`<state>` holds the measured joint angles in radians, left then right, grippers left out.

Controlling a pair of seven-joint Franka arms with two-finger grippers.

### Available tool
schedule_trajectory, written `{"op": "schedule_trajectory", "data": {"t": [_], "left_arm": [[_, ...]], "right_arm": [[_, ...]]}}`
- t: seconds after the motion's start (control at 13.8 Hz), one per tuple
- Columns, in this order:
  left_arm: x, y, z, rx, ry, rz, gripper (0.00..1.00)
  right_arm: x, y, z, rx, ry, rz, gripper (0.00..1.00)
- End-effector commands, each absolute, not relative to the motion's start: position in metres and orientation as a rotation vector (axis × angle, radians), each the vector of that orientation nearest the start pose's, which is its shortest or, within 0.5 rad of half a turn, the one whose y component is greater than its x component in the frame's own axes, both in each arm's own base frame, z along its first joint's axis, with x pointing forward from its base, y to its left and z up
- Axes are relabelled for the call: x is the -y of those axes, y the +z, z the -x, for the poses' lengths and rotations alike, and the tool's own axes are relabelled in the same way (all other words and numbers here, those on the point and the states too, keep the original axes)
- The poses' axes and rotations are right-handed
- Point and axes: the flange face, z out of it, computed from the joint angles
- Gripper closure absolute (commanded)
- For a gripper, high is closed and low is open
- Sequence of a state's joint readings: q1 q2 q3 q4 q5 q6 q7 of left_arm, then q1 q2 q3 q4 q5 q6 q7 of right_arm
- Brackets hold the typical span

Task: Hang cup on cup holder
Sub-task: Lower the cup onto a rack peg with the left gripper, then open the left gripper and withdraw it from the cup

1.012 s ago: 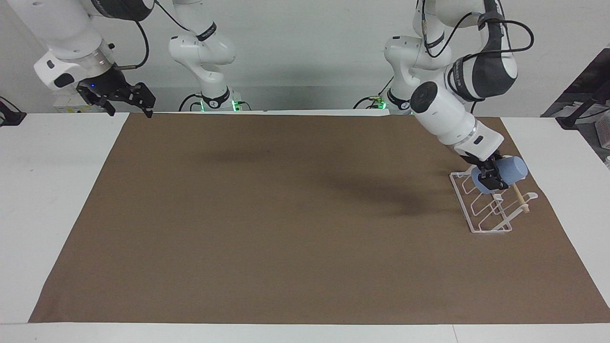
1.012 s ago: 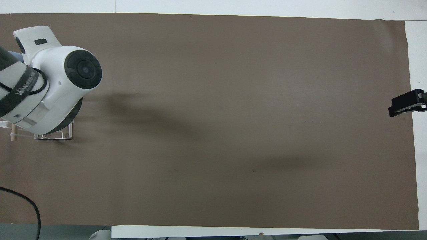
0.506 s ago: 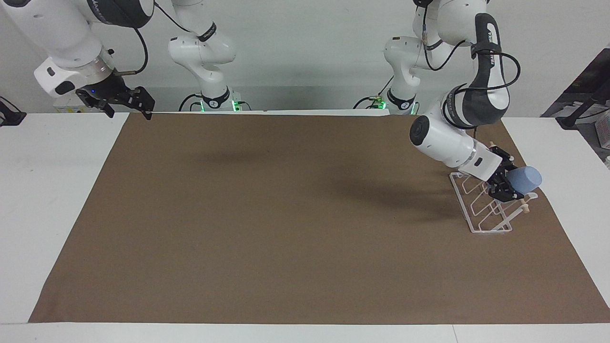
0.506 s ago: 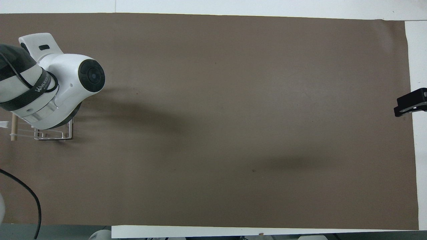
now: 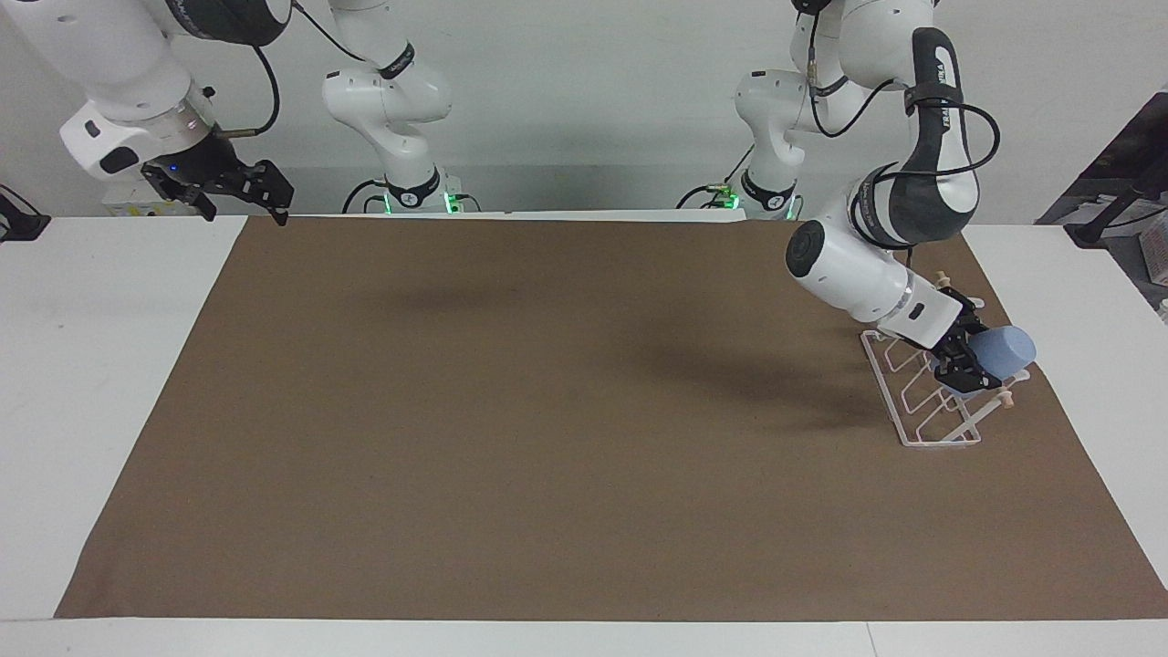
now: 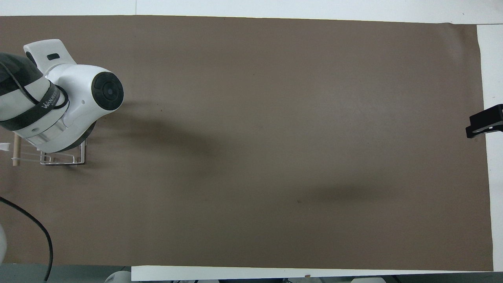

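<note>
The cup (image 5: 1007,351) is light blue and lies tilted in my left gripper (image 5: 967,363), which is shut on it. The gripper holds it low over the cup holder (image 5: 922,406), a white wire rack at the left arm's end of the brown mat, with the cup against the rack's upper prongs and wooden rod (image 5: 1002,394). In the overhead view the left arm hides the cup and gripper; only the holder's base (image 6: 63,159) and the rod's end (image 6: 15,149) show. My right gripper (image 5: 251,196) waits, open and empty, raised over the mat's corner at the right arm's end.
A large brown mat (image 5: 547,411) covers most of the white table (image 5: 100,365). The right gripper's tip (image 6: 484,125) shows at the mat's edge in the overhead view. A black cable (image 6: 35,228) loops by the left arm's base.
My left gripper has come down with the cup and swung it outward onto the holder's upper prongs; in the last half second it barely moved. The right gripper drifted slightly.
</note>
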<state>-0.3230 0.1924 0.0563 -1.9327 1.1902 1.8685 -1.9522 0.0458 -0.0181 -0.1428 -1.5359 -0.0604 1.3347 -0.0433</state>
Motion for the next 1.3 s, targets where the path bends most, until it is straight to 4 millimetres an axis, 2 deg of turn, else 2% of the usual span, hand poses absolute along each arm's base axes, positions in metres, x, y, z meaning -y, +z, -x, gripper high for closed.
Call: {"op": "schedule_trajectory", "data": {"t": [0.0, 0.14, 0.29, 0.43, 0.51, 0.58, 0.65, 0.8, 1.01, 1.16, 1.23], "left_arm": [[0.083, 0.379, -0.598, 1.185, -1.08, 1.862, 0.71], [0.08, 0.378, -0.597, 1.178, -1.081, 1.853, 0.71], [0.081, 0.374, -0.596, 1.171, -1.075, 1.857, 0.7], [0.081, 0.371, -0.595, 1.172, -1.073, 1.857, 0.65], [0.081, 0.371, -0.595, 1.169, -1.069, 1.857, 0.56], [0.082, 0.371, -0.595, 1.161, -1.067, 1.862, 0.33], [0.082, 0.371, -0.595, 1.162, -1.061, 1.864, 0.0], [0.083, 0.372, -0.593, 1.168, -1.047, 1.847, 0.0], [0.084, 0.388, -0.595, 1.163, -1.027, 1.824, 0.0], [0.084, 0.425, -0.606, 1.206, -0.969, 1.84, 0.0], [0.086, 0.451, -0.612, 1.214, -0.908, 1.859, 0.0]], "right_arm": [[0.062, 0.634, -0.519, -0.09, 0.293, 3.163, 0.0], [0.057, 0.634, -0.52, -0.075, 0.293, 3.164, 0.0], [0.061, 0.633, -0.519, -0.085, 0.295, 3.163, 0.0], [0.061, 0.634, -0.519, -0.087, 0.293, 3.163, 0.0], [0.061, 0.634, -0.519, -0.09, 0.29, 3.163, 0.0], [0.063, 0.634, -0.519, -0.094, 0.288, 3.163, 0.0], [0.063, 0.634, -0.52, -0.092, 0.281, 3.164, 0.0], [0.068, 0.635, -0.52, -0.106, 0.272, 3.164, 0.0], [0.068, 0.635, -0.52, -0.109, 0.269, 3.166, 0.0], [0.068, 0.635, -0.52, -0.107, 0.267, 3.167, 0.0], [0.068, 0.635, -0.52, -0.107, 0.267, 3.167, 0.0]]}}
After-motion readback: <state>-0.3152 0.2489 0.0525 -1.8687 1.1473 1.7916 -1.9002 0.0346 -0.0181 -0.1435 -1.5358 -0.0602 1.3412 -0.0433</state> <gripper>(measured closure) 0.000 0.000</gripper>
